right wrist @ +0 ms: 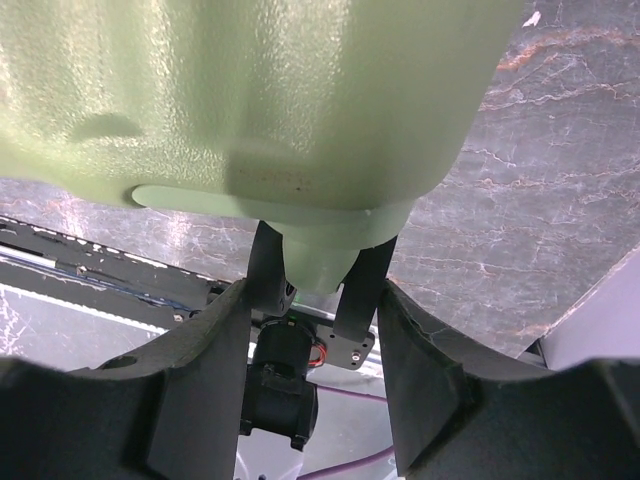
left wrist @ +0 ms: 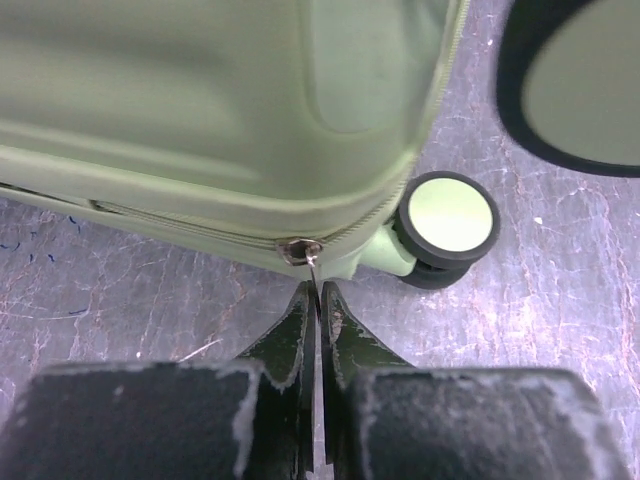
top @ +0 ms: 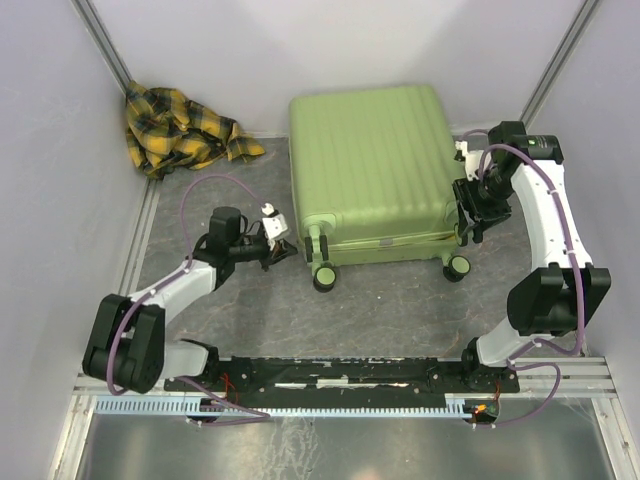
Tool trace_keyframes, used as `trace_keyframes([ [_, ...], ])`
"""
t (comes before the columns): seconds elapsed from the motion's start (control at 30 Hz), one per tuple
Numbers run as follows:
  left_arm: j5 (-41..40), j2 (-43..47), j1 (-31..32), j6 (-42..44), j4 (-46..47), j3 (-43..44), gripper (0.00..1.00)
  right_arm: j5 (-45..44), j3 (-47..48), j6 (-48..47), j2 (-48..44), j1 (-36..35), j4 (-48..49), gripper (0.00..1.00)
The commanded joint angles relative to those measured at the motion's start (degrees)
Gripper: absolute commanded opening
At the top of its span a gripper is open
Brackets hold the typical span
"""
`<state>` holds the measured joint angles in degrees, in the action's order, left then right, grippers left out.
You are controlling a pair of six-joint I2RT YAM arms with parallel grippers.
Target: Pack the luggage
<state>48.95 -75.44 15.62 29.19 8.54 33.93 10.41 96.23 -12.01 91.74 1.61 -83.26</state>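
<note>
The luggage (top: 370, 165), a lime-green ribbed suitcase, lies flat and closed at the middle back, wheels toward me. My left gripper (top: 284, 247) is at its front-left corner, beside a black-rimmed wheel (top: 325, 276). In the left wrist view that gripper (left wrist: 319, 288) is shut on the thin metal zipper pull (left wrist: 314, 264) hanging from the slider (left wrist: 299, 249), with the wheel (left wrist: 448, 222) just to the right. My right gripper (top: 466, 212) is at the luggage's right side. In the right wrist view its gripper (right wrist: 322, 240) clasps a green moulded lug (right wrist: 325, 262) from both sides.
A yellow-and-black plaid cloth (top: 182, 128) lies crumpled in the back left corner. White walls close in the back and both sides. The arms' mounting rail (top: 350, 372) runs along the near edge. The floor (top: 400, 300) is grey marbled.
</note>
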Motion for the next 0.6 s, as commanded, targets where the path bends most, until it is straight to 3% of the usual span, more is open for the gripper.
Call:
trace_keyframes([
  [0.0, 2.0, 6.0, 3.9, 0.8, -2.1, -3.2, 0.03, 1.0, 4.0, 1.9, -0.5, 0.1, 3.9, 0.02],
  [0.4, -13.1, 10.4, 16.1, -18.5, 15.5, -11.6, 0.03, 3.8, 2.6, 3.2, -1.5, 0.1, 3.9, 0.02],
  [0.57, -20.2, 12.9, 21.8, -20.6, 19.2, -13.9, 0.03, 4.2, 2.1, 3.3, -1.7, 0.1, 4.1, 0.02],
])
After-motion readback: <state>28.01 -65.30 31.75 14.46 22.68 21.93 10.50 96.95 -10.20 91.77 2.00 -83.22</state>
